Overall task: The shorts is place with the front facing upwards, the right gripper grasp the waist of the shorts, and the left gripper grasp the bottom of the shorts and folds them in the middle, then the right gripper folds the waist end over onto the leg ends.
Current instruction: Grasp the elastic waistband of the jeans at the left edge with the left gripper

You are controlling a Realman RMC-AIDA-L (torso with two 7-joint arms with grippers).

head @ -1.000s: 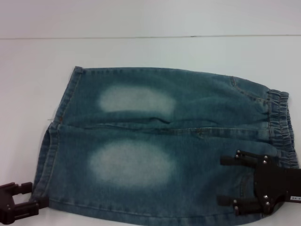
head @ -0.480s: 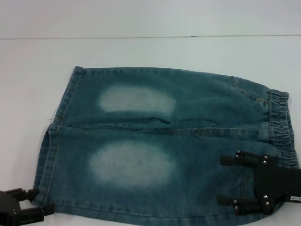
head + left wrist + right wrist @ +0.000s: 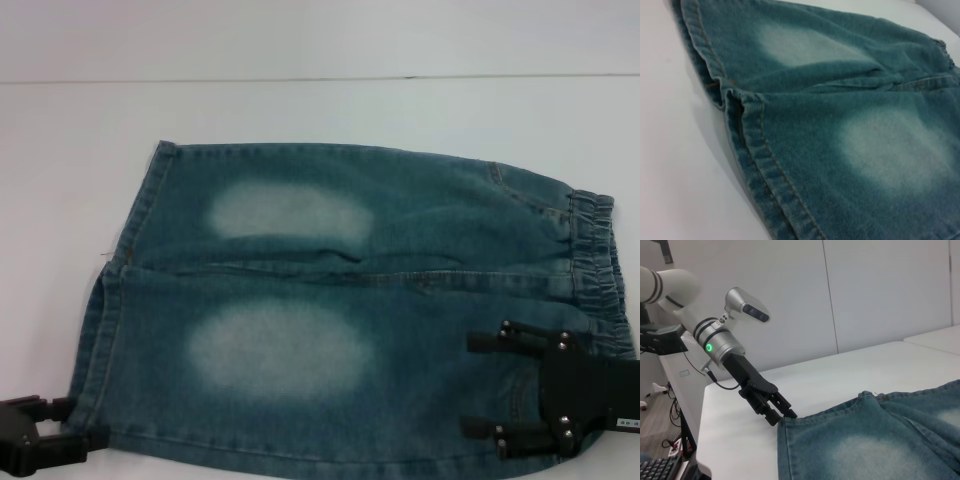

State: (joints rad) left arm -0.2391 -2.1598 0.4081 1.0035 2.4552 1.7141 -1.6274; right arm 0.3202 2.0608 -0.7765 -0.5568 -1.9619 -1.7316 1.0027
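Left gripper (image 3: 85, 425) sits low at the near-left corner of the table (image 3: 320, 110), fingers parted and pointed at the near leg hem; the right wrist view shows its tips (image 3: 785, 414) touching the hem corner, not yet closed on cloth. Right gripper (image 3: 480, 385) hovers over the near waist end with its two fingers spread wide, pointing along the fabric toward the legs; contact with the denim cannot be told.

Shorts (image 3: 340, 300) lie flat, front up, long axis running left to right across the table: waist (image 3: 598, 260) at the robot's right, bottom of the shorts (image 3: 110, 300) at its left. Each arm is thus the nearer one to its assigned end.

Judgement: the fold in the middle runs along the centre seam between the two legs, so both grips belong on the near edge, to be carried away from the robot over the far leg. Left fingers need to straddle the hem layers (image 3: 765, 165) before closing.
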